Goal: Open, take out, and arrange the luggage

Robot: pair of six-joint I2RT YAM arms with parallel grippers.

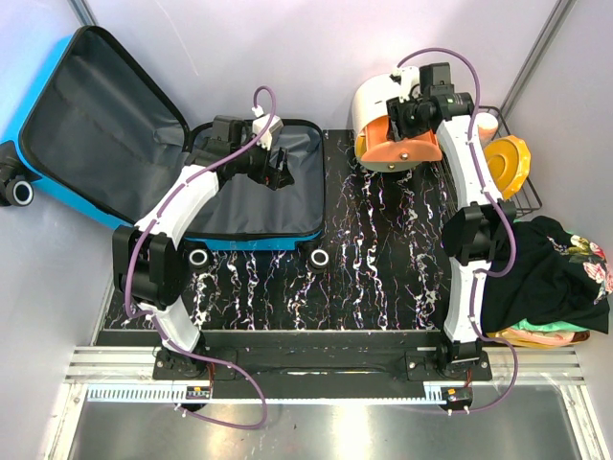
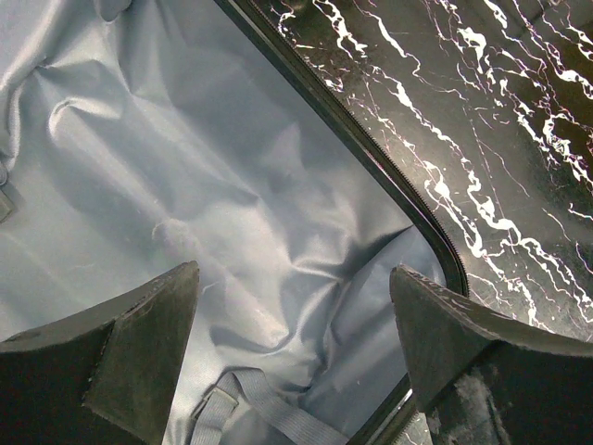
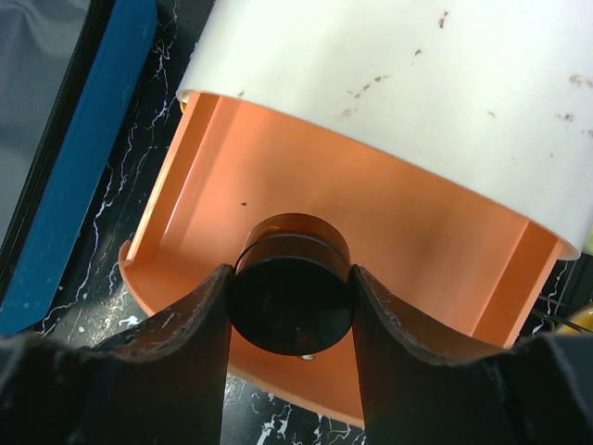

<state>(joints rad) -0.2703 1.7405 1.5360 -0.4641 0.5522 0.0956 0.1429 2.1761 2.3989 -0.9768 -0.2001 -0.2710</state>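
Over luggage point(image 1: 278, 206) lining | left end effector point(image 2: 295, 311) spread, empty | right end effector point(image 3: 290, 292) clamps small dark bottle, visible only wrist-side

left tool point(image 2: 292, 357) agape | over luggage point(image 2: 185, 167) grey lining | strap point(image 2: 269, 408) below

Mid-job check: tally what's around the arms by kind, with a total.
suitcase: 1
round drawer box: 1
yellow basin: 1
wire rack: 1
clothes pile: 1
Total: 5
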